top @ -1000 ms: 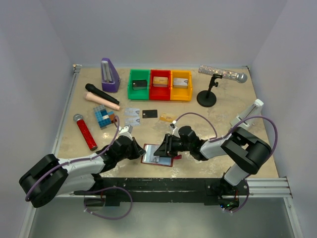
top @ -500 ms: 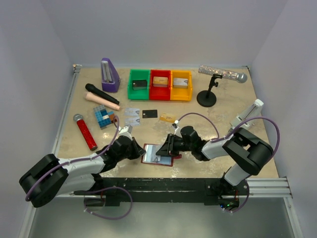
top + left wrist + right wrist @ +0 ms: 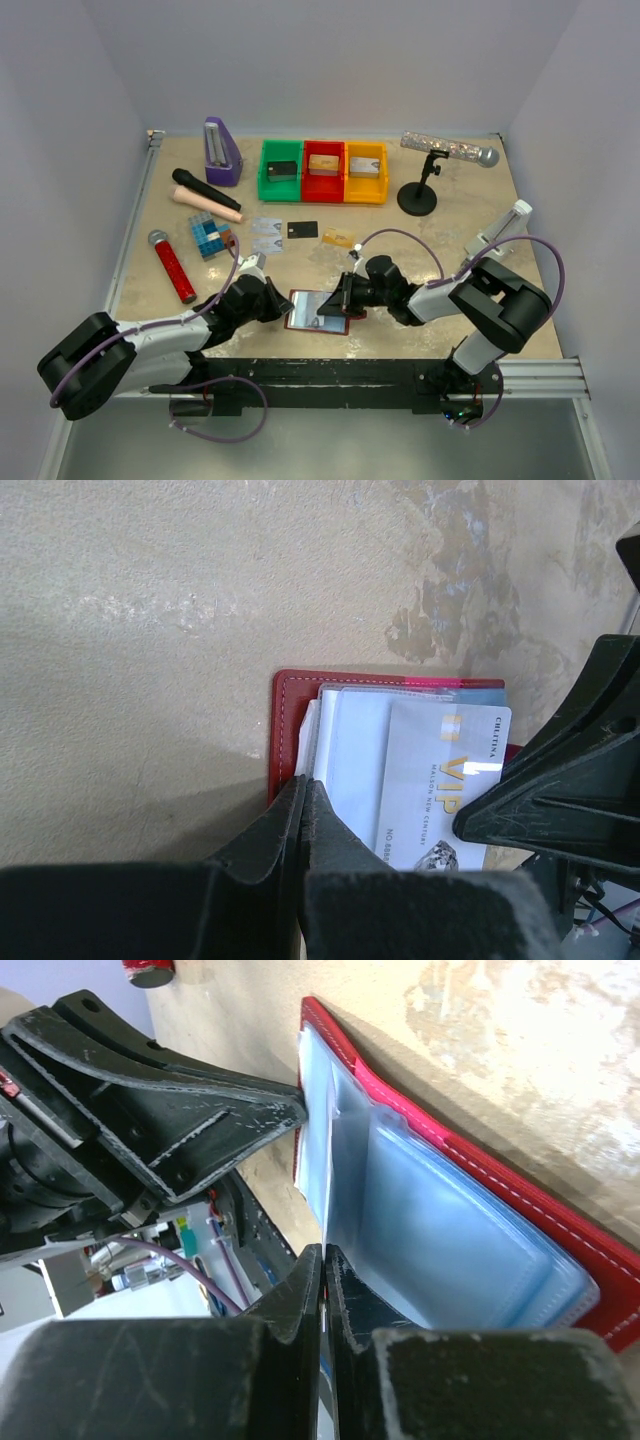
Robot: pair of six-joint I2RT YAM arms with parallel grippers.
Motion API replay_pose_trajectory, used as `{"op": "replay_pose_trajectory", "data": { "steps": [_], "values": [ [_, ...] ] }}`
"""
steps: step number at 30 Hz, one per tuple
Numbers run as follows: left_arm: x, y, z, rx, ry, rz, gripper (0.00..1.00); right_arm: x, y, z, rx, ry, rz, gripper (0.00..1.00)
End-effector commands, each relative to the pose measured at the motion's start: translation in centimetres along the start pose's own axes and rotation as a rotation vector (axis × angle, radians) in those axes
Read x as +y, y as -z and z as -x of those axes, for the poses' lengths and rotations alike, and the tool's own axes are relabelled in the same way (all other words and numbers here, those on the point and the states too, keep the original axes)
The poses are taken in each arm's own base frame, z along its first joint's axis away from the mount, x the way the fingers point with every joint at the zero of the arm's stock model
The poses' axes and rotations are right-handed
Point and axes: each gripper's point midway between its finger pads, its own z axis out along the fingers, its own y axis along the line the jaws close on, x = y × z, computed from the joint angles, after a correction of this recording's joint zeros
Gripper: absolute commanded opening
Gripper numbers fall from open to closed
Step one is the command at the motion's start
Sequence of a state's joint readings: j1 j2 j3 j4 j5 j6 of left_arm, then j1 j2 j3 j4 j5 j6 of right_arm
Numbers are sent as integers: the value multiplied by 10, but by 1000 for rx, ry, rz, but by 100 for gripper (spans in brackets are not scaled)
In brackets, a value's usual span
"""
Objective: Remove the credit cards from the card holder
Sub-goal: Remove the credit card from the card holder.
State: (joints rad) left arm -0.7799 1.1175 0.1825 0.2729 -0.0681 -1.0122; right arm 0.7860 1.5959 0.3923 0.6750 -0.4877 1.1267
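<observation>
Red holder (image 3: pixel 312 312) lies at 6 o'clock, left gripper (image 3: pixel 285 305) pinched tight on its 9 o'clock edge. Right gripper (image 3: pixel 331 303) nips one silver card (image 3: pixel 440 780) inside; four cards (image 3: pixel 302 229) lie beyond, at 12 o'clock.

The card holder (image 3: pixel 285 720) is dark red with pale blue-grey lining; its card (image 3: pixel 440 770) is silvery-grey, lettered gold. Beyond the card holder stand a green tray (image 3: pixel 281 193), a red tray (image 3: pixel 323 195) and a yellow tray (image 3: pixel 365 197).
</observation>
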Motion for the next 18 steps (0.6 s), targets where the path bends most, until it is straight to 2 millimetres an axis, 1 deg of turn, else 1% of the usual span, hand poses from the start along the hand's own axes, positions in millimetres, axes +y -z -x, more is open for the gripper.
{"op": "replay_pose_trajectory", "data": {
  "steps": [1, 2, 4, 8, 11, 14, 17, 18],
  "values": [
    [62, 8, -25, 60, -38, 211, 0, 4, 2, 8, -39, 12, 27, 2],
    [61, 8, -24, 59, -36, 211, 0, 2, 2, 8, -38, 6, 19, 0],
    [62, 8, -25, 59, -36, 211, 0, 0, 4, 7, -32, 6, 8, 0],
    [63, 8, -25, 59, -37, 214, 0, 1, 8, 7, -27, 18, -9, 0],
    [64, 8, -26, 59, -35, 214, 0, 0, 14, 8, -38, 29, -26, 0],
    [65, 9, -26, 57, -33, 213, 0, -4, 22, 7, -32, 60, -81, 0],
    [63, 9, -25, 57, -33, 209, 0, 0, 31, 8, -46, 95, -103, 0],
    [62, 9, -25, 57, -33, 208, 0, 4, 34, 10, -55, 113, -100, 0]
  ]
}}
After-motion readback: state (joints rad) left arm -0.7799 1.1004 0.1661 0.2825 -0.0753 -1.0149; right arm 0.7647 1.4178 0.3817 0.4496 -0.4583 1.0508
